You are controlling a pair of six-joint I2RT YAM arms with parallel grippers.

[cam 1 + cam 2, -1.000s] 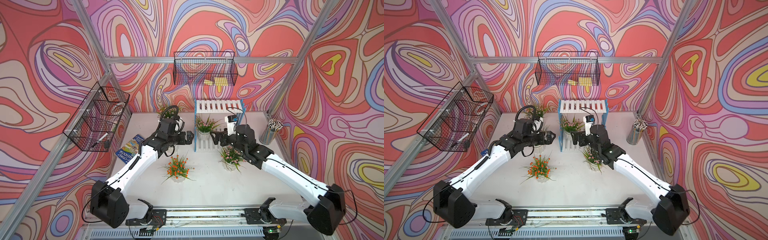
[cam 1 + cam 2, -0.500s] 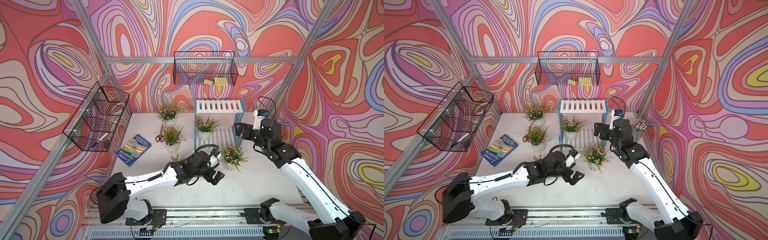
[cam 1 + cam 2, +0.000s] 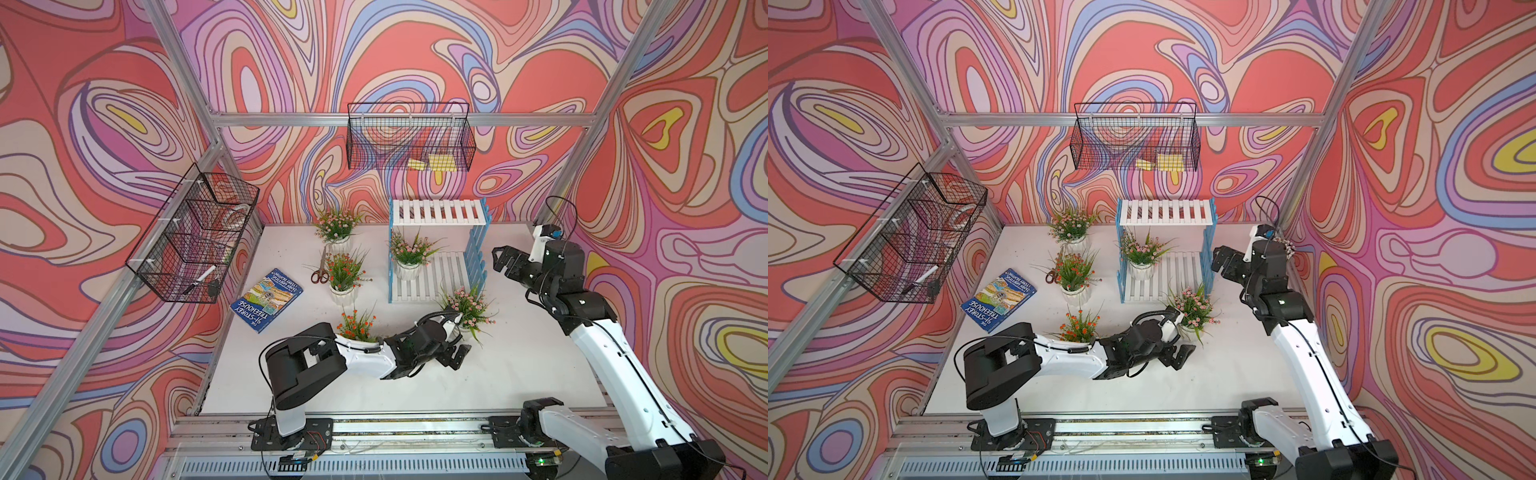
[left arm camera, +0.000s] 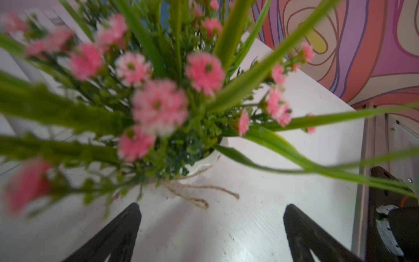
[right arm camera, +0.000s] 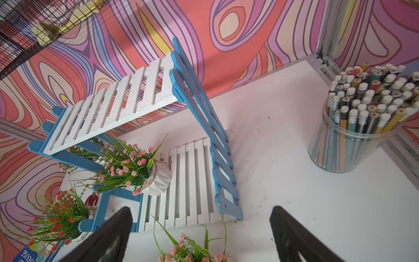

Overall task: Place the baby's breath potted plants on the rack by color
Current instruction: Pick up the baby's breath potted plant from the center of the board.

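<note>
We log: left fingers (image 4: 122, 231) spread, empty, facing the pink plant (image 3: 469, 305) at the rack's (image 3: 449, 270) 5 o'clock; right fingers (image 5: 292, 236) spread, empty, at its 3 o'clock.

The left arm (image 3: 361, 359) is stretched out low and nearly level, and the left claw (image 3: 455, 356) is held wide open, with nothing gripped. The right arm (image 3: 598, 336) is raised and bent; the right claw (image 3: 504, 262) is also opened wide and empty.
</note>
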